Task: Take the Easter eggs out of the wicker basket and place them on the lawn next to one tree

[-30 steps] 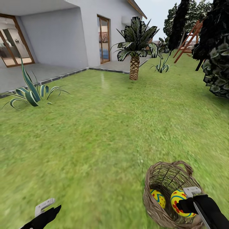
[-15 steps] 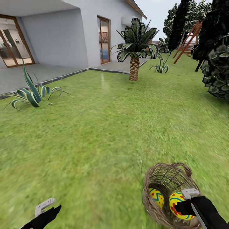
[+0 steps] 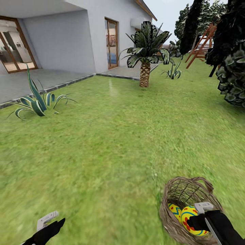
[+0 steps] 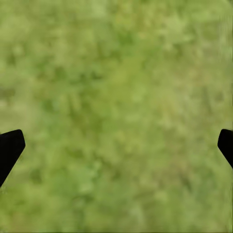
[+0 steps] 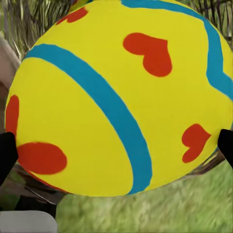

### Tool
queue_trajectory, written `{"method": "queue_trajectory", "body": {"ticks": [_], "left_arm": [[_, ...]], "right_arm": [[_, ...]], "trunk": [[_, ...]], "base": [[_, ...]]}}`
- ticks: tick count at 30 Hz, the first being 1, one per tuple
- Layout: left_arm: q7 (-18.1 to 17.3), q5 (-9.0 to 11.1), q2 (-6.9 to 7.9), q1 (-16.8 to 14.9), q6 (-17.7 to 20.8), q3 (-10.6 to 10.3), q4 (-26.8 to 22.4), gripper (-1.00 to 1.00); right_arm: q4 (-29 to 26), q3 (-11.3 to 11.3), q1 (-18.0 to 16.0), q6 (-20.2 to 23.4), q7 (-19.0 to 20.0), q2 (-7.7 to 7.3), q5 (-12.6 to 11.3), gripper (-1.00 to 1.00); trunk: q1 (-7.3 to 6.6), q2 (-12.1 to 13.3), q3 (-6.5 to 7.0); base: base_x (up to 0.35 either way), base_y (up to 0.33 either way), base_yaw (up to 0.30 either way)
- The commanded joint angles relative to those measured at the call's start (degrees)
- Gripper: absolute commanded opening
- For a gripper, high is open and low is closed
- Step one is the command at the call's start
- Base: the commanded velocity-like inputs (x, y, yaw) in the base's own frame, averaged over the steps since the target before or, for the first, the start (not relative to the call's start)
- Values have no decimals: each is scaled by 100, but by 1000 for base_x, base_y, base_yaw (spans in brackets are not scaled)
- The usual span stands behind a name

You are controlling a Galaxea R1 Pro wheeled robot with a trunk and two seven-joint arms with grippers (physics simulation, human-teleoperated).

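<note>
Gripping a yellow Easter egg (image 5: 119, 94) between its jaws, my right gripper (image 3: 200, 217) hung inside the wicker basket (image 3: 170, 217), a second egg (image 3: 174, 210) beside. My left gripper (image 4: 116, 145) stood spread over lawn (image 3: 102, 143).

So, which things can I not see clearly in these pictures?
- Third egg: head view shows two in the wicker basket; its wall and the right gripper hide the rest.
- Left gripper: cut off by head view's edge.

No readable text or signs.
</note>
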Motion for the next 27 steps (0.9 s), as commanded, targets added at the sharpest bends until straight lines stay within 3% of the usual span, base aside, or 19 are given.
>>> {"method": "queue_trajectory", "body": {"ticks": [1, 7, 15, 21, 27], "left_arm": [[-22, 34, -5, -2, 37, 12, 5, 100], [-21, 33, 0, -1, 43, 11, 113, 100], [-13, 33, 1, -3, 46, 9, 243, 100], [-13, 40, 1, -1, 35, 15, 355, 100], [-48, 42, 190, 21, 47, 0, 354, 100]], "right_arm": [[-9, -8, -1, 28, 29, 0, 27, -100], [-4, -17, 0, 20, 31, -15, 23, -100], [-1, -20, 0, 22, 32, -18, -25, -100], [61, -20, -1, -5, 46, -11, -42, -100], [36, -20, -3, -74, 56, -125, -72, -100]], "trunk": [[-22, 40, 14], [-154, 280, 122], [-329, 601, 265], [-329, 601, 265], [-329, 601, 265]], "base": [[169, 300, -10], [122, 128, -36], [2, 2, -283], [0, 0, -41], [0, 0, 0]]}}
